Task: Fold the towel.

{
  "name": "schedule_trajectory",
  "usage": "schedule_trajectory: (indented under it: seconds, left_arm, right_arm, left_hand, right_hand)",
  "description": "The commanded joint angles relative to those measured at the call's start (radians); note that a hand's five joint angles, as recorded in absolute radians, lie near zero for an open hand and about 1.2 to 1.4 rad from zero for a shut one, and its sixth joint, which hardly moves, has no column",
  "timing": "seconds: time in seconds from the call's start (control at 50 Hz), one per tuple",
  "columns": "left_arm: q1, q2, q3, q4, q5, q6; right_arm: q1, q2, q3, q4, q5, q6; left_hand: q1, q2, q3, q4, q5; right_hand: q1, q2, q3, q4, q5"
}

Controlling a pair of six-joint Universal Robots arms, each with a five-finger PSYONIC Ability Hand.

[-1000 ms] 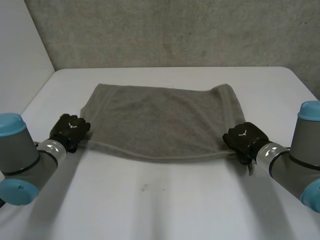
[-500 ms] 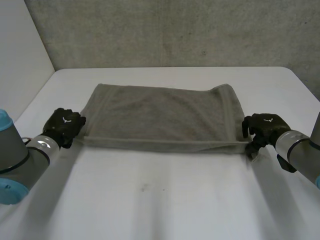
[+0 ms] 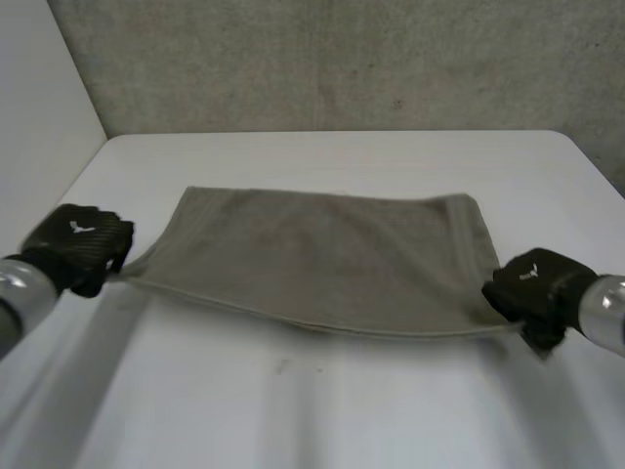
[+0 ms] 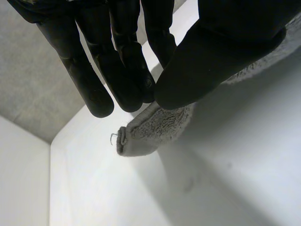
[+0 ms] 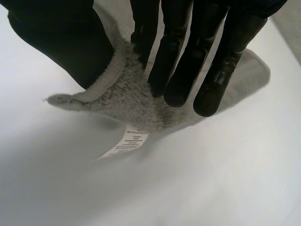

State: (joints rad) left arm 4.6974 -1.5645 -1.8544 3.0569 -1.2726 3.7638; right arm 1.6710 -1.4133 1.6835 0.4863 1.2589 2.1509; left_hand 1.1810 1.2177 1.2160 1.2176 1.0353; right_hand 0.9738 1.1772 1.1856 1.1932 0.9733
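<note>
We find the grey terry towel (image 3: pixel 322 259) with its far part lying on the white table (image 3: pixel 322 420), its near corners pinched thumb-to-fingers by the left hand (image 3: pixel 76 246) and right hand (image 3: pixel 532 288). Risk: the left pinch sits close to the corner and may slip. Uneven travel would skew the fold.

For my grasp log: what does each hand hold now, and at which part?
Both hold the towel: left hand pinches its near left corner, right hand its near right corner.
</note>
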Motion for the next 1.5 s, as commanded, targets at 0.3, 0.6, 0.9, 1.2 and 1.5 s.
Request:
schedule_trajectory:
  seconds: [0.3,0.6,0.9,1.2,1.5]
  left_arm:
    - [0.032,0.047,0.0,-0.044,0.176,0.039]
    - [-0.079,-0.342,0.221,0.091,0.099,0.025]
    - [-0.203,-0.452,0.664,0.725,-0.077,-0.137]
    - [-0.126,-0.275,0.414,0.835,-0.122,-0.365]
    - [-0.068,-0.335,0.006,0.726,0.024,-0.272]
  right_arm:
    - [-0.116,0.04,-0.091,0.155,-0.122,-0.191]
    - [-0.03,0.255,-0.222,-0.077,-0.012,-0.039]
    - [0.147,0.296,-0.644,-0.884,0.217,0.187]
    - [0.15,0.151,-0.384,-0.785,0.174,0.264]
    - [0.139,0.249,-0.064,-0.698,0.03,0.19]
  left_hand:
    - [0.215,0.179,0.18,0.179,0.186]
    - [0.215,0.179,0.18,0.179,0.186]
    - [0.215,0.179,0.18,0.179,0.186]
    - [0.215,0.179,0.18,0.179,0.186]
    - [0.215,0.179,0.18,0.179,0.186]
  right_hand:
    - [0.422,0.219,0.211,0.203,0.248]
    - [0.422,0.219,0.211,0.203,0.248]
    - [0.422,0.219,0.211,0.203,0.248]
    - [0.422,0.219,0.211,0.203,0.248]
    - [0.422,0.219,0.211,0.203,0.248]
